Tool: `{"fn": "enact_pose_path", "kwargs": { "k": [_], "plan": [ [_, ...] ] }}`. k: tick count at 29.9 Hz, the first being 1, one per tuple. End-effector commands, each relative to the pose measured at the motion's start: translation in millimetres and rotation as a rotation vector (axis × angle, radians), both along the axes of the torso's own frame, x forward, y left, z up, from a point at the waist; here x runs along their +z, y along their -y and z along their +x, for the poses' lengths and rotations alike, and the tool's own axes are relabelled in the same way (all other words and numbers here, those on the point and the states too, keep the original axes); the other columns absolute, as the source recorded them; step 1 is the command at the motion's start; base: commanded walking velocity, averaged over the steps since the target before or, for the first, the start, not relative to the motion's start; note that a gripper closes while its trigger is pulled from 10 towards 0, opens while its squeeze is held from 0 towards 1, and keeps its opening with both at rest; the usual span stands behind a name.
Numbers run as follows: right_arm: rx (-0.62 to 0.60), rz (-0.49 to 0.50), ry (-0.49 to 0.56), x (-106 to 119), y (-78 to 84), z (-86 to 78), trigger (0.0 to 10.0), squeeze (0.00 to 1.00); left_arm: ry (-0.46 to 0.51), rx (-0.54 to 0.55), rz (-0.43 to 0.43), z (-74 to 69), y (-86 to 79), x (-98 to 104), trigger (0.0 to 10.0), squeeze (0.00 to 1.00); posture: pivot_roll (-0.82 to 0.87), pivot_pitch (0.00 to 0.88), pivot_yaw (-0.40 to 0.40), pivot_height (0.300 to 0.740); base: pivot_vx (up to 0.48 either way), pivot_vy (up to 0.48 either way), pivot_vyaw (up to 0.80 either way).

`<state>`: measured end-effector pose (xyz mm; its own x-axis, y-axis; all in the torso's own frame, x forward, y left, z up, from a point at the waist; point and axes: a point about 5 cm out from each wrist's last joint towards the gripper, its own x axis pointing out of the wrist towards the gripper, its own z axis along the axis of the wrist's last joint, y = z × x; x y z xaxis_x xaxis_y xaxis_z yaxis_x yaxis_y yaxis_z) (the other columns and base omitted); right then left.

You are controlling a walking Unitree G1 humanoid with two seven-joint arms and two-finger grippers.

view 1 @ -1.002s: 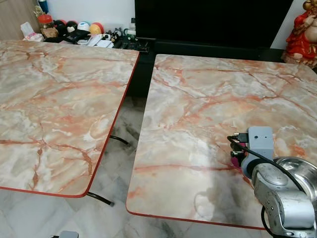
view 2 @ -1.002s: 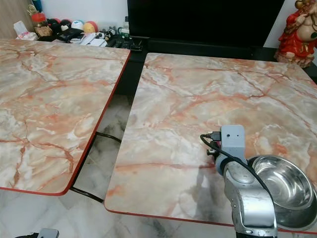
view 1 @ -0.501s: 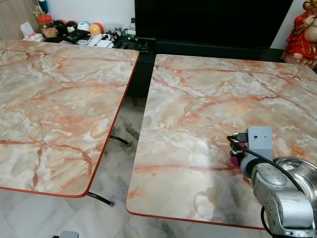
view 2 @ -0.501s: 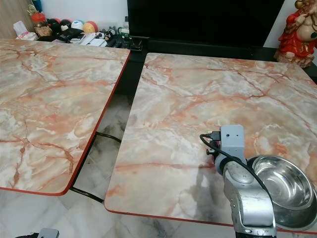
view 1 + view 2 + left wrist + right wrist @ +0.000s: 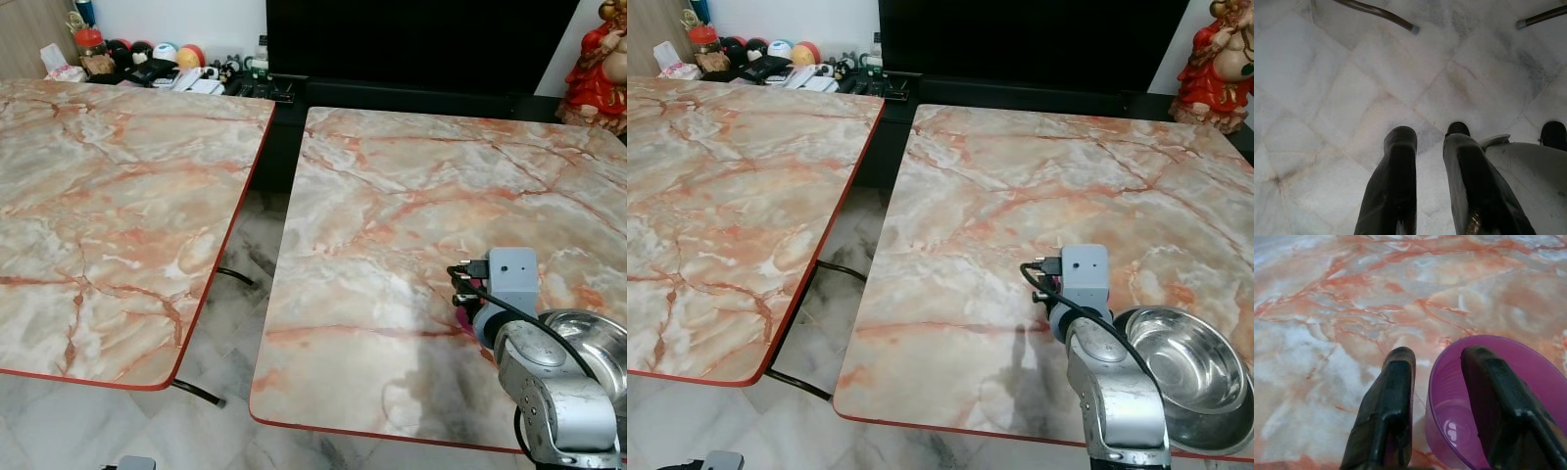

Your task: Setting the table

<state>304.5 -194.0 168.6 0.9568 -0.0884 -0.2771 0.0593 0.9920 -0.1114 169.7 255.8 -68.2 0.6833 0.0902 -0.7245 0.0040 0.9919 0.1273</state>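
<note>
Near the table's front right corner, the right gripper straddles the purple cup's rim, beside the steel bowl. Keep the cup level. Left gripper hangs idle, fingers parted.

A translucent purple cup stands upright beside a steel bowl on the marble table.

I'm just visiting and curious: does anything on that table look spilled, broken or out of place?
Nothing stands out. The right gripper straddles the rim of an upright purple cup on the marble table, beside a steel bowl. No spills or damage.
</note>
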Motion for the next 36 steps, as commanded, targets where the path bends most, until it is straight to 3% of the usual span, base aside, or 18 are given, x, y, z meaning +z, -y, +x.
{"fn": "enact_pose_path", "kwargs": {
  "k": [1,10,16,28,34,36],
  "plan": [
    [0.007,0.01,0.018,4.4,-1.5,1.5,10.0,0.0,-0.044,0.003,-0.002,-10.0,-0.5,-5.2,10.0,0.0,0.02,0.132,-0.04,0.74,0.0,0.0,0.0],
    [-0.014,0.023,0.087,13.0,0.7,2.9,10.0,0.0,-0.043,0.005,-0.001,-9.9,-0.6,-5.1,10.0,0.0,0.01,0.131,-0.041,0.74,0.0,0.0,0.0],
    [-0.05,0.04,0.244,34.1,6.4,4.3,10.0,0.0,-0.039,0.008,0.005,-9.2,-1.9,-4.3,10.0,0.0,0.02,0.13,-0.04,0.74,0.0,0.0,0.0],
    [-0.009,0.112,0.398,45.1,2.8,5.2,10.0,0.0,-0.036,0.018,0.026,-11.4,-10.6,-2.1,10.0,0.0,0.02,0.121,-0.034,0.74,0.0,0.0,0.0],
    [0.029,0.114,0.431,41.4,5.5,3.9,10.0,0.0,-0.041,0.073,0.026,-18.6,-21.6,-1.3,10.0,0.0,0.02,0.104,-0.03,0.74,0.0,0.0,0.0],
    [0.044,0.124,0.44,39.3,6.0,3.5,10.0,0.0,-0.025,0.22,-0.032,-22.6,-29.7,-0.9,10.0,0.0,0.01,0.095,-0.027,0.74,0.0,0.0,0.0]
  ]
}}
